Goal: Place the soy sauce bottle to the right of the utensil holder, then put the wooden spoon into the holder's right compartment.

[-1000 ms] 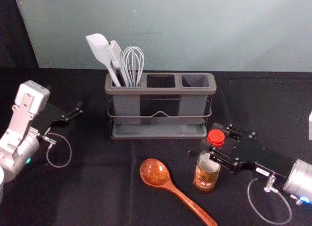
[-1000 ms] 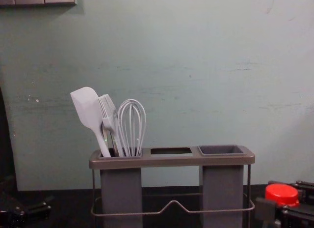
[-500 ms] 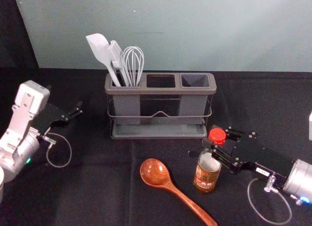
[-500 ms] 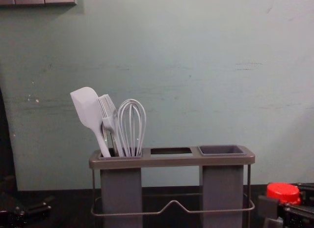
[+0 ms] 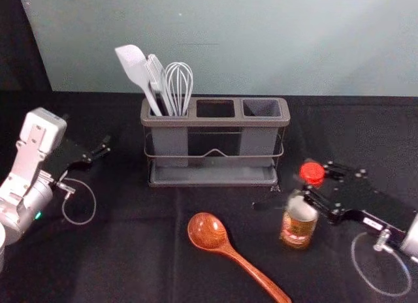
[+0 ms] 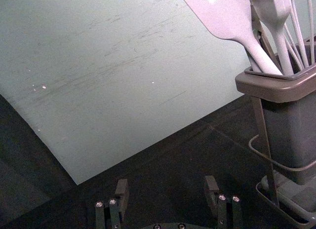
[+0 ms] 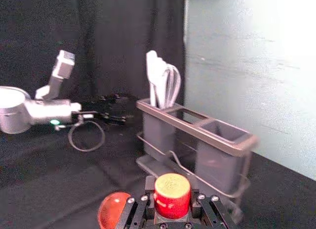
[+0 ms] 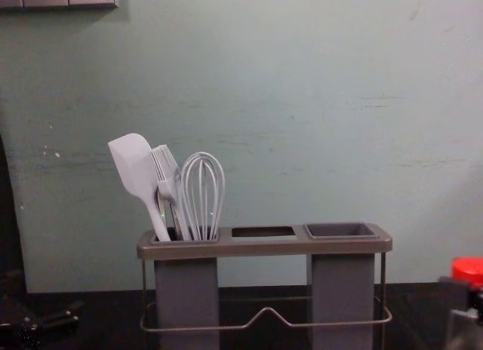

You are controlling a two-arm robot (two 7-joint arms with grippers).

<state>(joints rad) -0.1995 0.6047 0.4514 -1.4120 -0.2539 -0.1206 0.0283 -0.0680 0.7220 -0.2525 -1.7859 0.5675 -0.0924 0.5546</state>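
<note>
Around the neck of the soy sauce bottle (image 5: 300, 218), just under its red cap, my right gripper (image 5: 316, 182) is shut. The bottle is upright, in front of and to the right of the utensil holder (image 5: 215, 121). In the right wrist view the red cap (image 7: 172, 195) sits between the fingertips of my right gripper (image 7: 173, 194). The wooden spoon (image 5: 225, 246) lies on the cloth before the holder, bowl toward the holder. The holder's right compartment (image 8: 340, 230) holds nothing. My left gripper (image 5: 104, 148) is parked at the left, open in the left wrist view (image 6: 166, 192).
A white spatula (image 5: 134, 68), a brush and a whisk (image 5: 178, 87) stand in the holder's left compartment. Behind the dark cloth (image 5: 130, 251) rises a pale wall (image 5: 261, 42). Black cloth extends to the right of the holder.
My right gripper has moved to the right and slightly toward the holder's depth, with the bottle in it. The left arm, the spoon and the holder stay where they were.
</note>
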